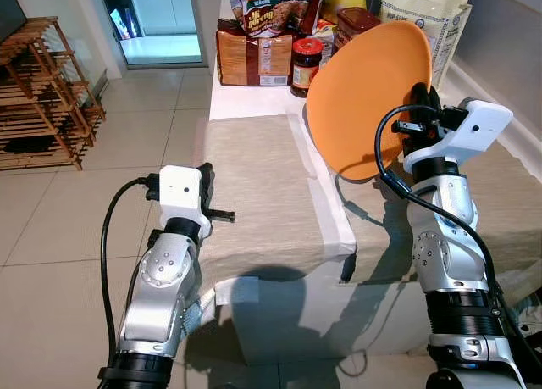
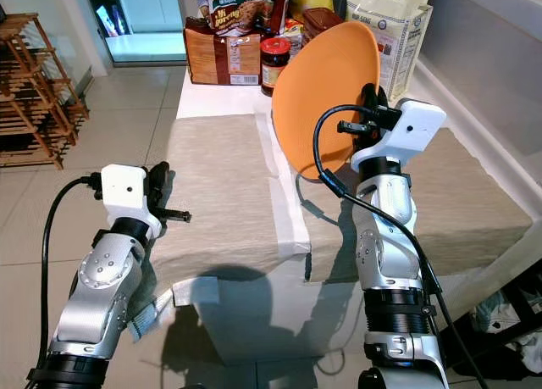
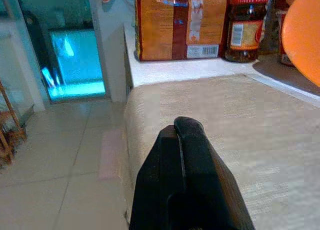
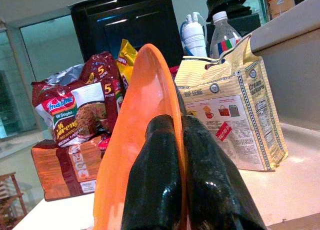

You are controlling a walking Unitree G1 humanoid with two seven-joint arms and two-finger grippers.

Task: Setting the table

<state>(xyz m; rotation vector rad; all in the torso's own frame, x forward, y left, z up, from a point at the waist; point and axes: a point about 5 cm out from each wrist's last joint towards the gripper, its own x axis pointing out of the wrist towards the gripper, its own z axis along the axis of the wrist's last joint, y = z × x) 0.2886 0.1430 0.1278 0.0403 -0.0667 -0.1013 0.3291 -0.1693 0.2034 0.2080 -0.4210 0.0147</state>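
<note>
Right gripper (image 4: 172,190) clamps the rim of an orange plate (image 1: 368,101), one black finger on each face, plate held up on edge and tilted, lifted above the table (image 1: 254,101) over the seam between two beige placemats. Left placemat (image 1: 246,194) lies flat and bare in front of the left arm; right placemat (image 1: 508,202) sits under the right arm, partly shaded by the plate and arm. A white strip of tabletop shows between the two mats. Left gripper (image 1: 222,213) hovers at the near left edge of the table over the left placemat, fingers pressed together, holding nothing. Back of the table is crowded: brown packet (image 1: 252,58) standing upright, red-lidded jar (image 1: 306,65) just beside it, instant noodle bag (image 1: 271,8) on top of the brown packet, a dark-lidded jar (image 1: 356,25) partly hidden by the plate, yellow-white paper bag (image 1: 432,20) at the far right behind the plate's top edge. Right wrist view also shows a clear bottle (image 4: 225,32) and a white spray bottle (image 4: 194,37) behind the paper bag, in front of a dark appliance (image 4: 125,24). Grey wall ledge (image 1: 508,41) runs along the table's right side. Wooden rack (image 1: 42,92) stands on the tiled floor (image 1: 85,219) well left of the table, glass door (image 1: 157,20) beyond. Black cable loops off each wrist.
</note>
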